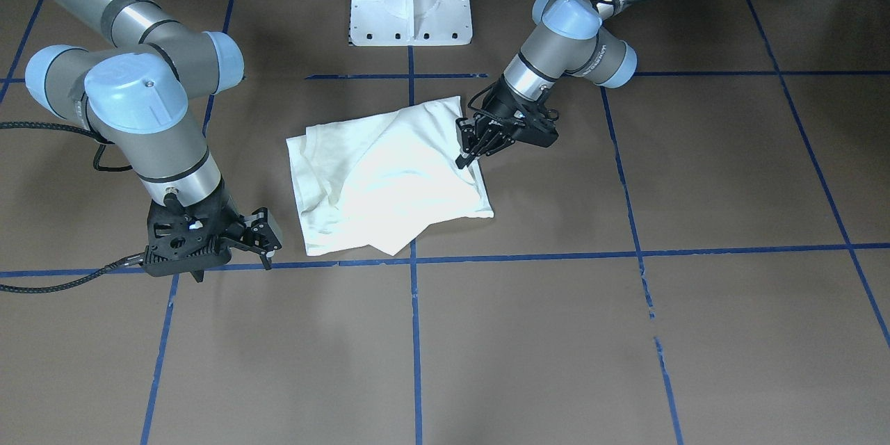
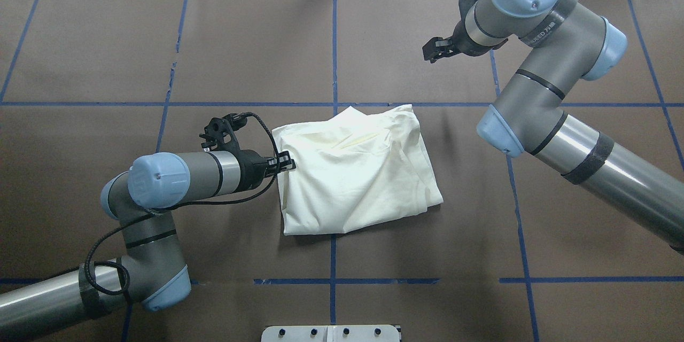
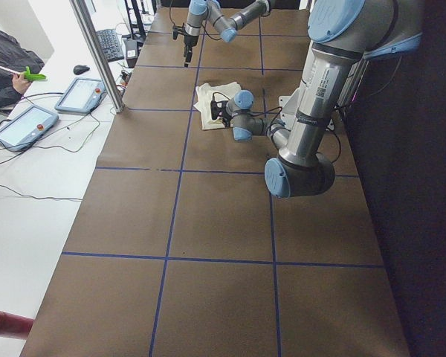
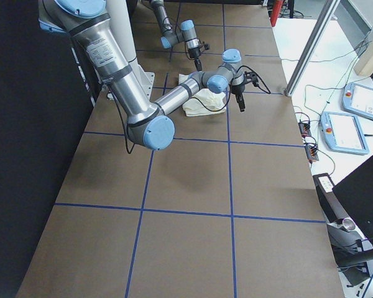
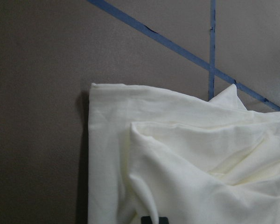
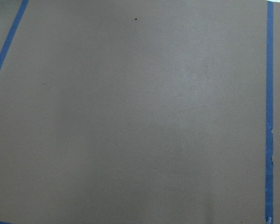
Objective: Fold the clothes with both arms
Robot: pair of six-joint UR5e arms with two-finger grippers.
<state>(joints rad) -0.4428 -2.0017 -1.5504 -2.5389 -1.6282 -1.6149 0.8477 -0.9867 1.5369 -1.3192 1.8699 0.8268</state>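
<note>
The cream-white shirt (image 1: pixel 389 174) lies folded into a rough rectangle in the middle of the table, plain side up, with no print showing. It also shows in the overhead view (image 2: pixel 358 171) and fills the lower right of the left wrist view (image 5: pixel 191 163). My left gripper (image 1: pixel 464 156) is low at the shirt's edge on my left side (image 2: pixel 286 163), with its fingers drawn together on a fold of the cloth. My right gripper (image 1: pixel 268 247) hangs open and empty above bare table, well away from the shirt's far right corner (image 2: pixel 432 49). Its wrist view shows only table.
The table is covered in brown paper with a blue tape grid (image 2: pixel 334 37). The white pedestal base (image 1: pixel 410 7) stands at the robot's edge. A metal post (image 3: pixel 97 52) and control tablets (image 3: pixel 80 95) stand beside the table's far side.
</note>
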